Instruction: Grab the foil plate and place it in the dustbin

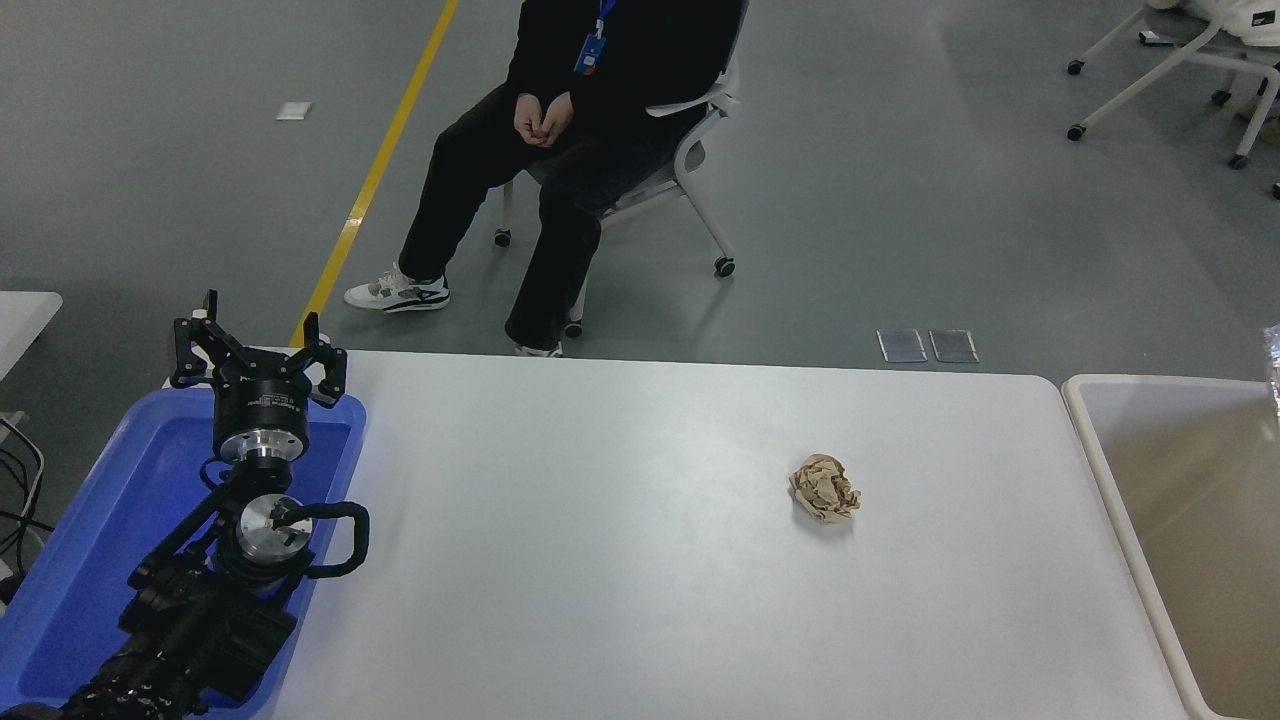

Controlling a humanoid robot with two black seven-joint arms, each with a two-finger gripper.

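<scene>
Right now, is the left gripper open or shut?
Open: the left gripper has its fingers spread apart above the blue tray.

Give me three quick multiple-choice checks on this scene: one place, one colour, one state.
1. Where is the ball? A on the table; B on the floor; C on the chair.
2. What colour is the tray? A red; B blue; C green.
3. How are the left gripper fingers? A spread, empty; B shut on foil; C shut on paper.

Key: 1 A, it lies on the white top. 2 B, its rim and floor are blue. 3 A, the fingers stand apart with nothing between.
</scene>
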